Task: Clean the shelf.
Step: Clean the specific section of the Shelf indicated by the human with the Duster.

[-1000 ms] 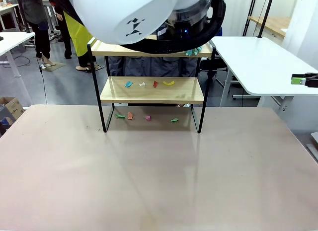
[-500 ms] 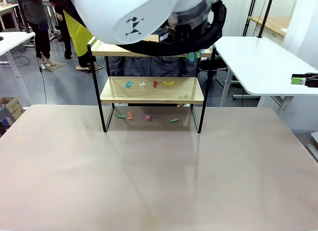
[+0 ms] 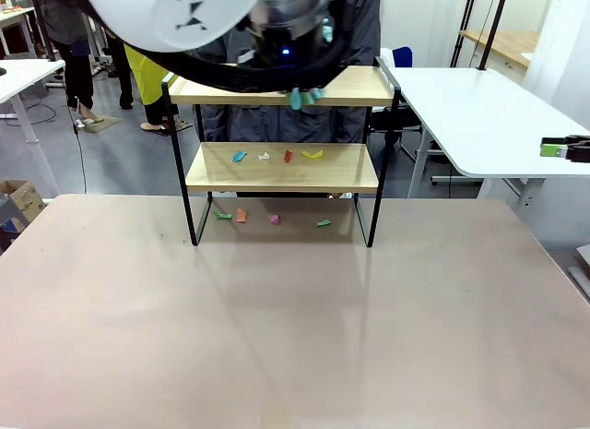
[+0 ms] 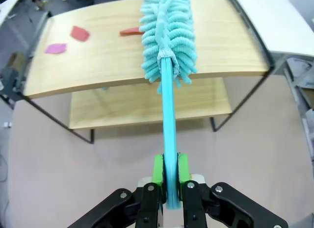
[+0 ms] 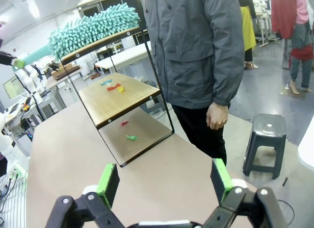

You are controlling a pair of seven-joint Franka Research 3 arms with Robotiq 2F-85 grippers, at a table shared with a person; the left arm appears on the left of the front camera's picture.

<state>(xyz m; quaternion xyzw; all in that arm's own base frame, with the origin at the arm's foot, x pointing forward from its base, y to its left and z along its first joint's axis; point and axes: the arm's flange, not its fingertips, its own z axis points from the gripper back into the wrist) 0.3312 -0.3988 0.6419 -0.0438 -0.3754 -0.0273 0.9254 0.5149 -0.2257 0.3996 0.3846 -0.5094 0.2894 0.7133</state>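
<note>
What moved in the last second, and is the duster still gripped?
The left arm swung toward the robot's left, sweeping the teal duster leftward along the top board of the shelf. The left gripper stays shut on its handle. Unchanged: the paper scraps on the lower board and table, and the open right gripper.

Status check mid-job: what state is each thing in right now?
shelf: upright, paper scraps on both boards.
duster: head over top board.
left hand: shut on duster.
right hand: open, empty.
table: more scraps under shelf.
</note>
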